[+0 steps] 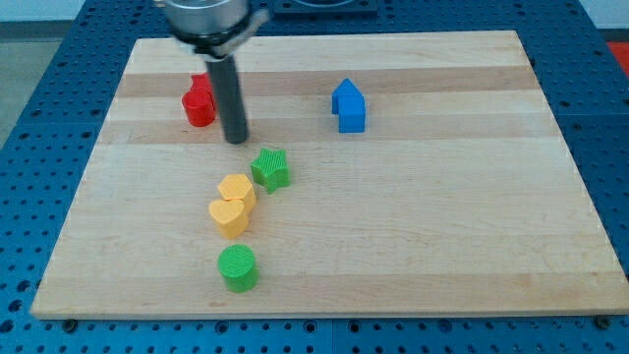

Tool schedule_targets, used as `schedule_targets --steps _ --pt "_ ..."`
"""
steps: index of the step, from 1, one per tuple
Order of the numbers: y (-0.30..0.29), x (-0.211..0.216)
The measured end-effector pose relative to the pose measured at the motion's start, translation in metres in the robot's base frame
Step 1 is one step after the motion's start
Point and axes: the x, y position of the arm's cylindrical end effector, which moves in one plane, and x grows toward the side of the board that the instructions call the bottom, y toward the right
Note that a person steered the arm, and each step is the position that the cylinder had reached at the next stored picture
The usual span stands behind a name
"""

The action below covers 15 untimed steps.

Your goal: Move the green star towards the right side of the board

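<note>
The green star (270,168) sits left of the board's middle, touching or nearly touching a yellow block (237,189) at its lower left. My tip (236,140) is on the board just up and to the left of the green star, a short gap away. The rod rises from it to the view's top and partly hides a red block (200,102) at the upper left.
A yellow heart-shaped block (229,216) lies below the first yellow block. A green cylinder (238,267) stands near the bottom edge. A blue triangle and a blue cube sit together up and right of centre. The wooden board (442,226) lies on a blue perforated table.
</note>
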Motion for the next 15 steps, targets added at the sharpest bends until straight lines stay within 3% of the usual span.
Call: schedule_targets --steps 1,2,5,6,7,8,9,10,12,13,14,15 --pt "-0.035 0.023" --pt "-0.032 0.059" --pt "0.151 0.069" --pt "0.114 0.069" --pt "0.040 0.066" --pt "-0.003 0.042" --pt "0.008 0.021" --pt "0.067 0.019" --pt "0.247 0.063" --pt "0.290 0.084" --pt "0.272 0.084" --pt "0.250 0.114"
